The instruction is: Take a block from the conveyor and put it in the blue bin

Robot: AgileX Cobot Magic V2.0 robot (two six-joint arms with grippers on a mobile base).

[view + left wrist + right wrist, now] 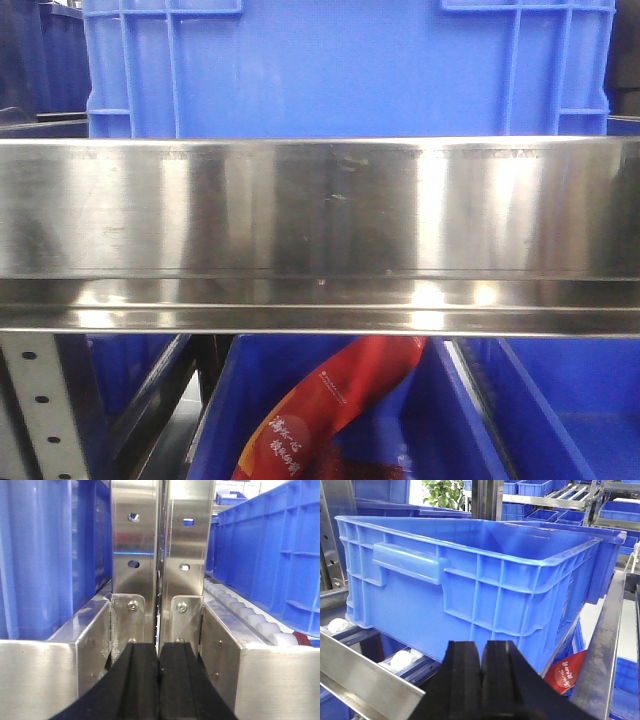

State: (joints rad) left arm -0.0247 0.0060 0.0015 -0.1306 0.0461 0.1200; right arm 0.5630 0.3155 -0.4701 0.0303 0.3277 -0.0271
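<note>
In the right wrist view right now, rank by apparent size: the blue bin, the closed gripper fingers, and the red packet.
1. Blue bin, fills most of the frame.
2. Right gripper fingers, pressed together; they look big partly because they sit closest to the camera.
3. Red packet, only a corner shows below the bin, so its full size is unknown.

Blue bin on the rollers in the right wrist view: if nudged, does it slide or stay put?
The bin probably slides easily: it sits on white rollers. Ribbed plastic walls suggest it is stiff. Broad and low, it seems unlikely to tip. Its load is hidden, so weight is unclear.
</note>
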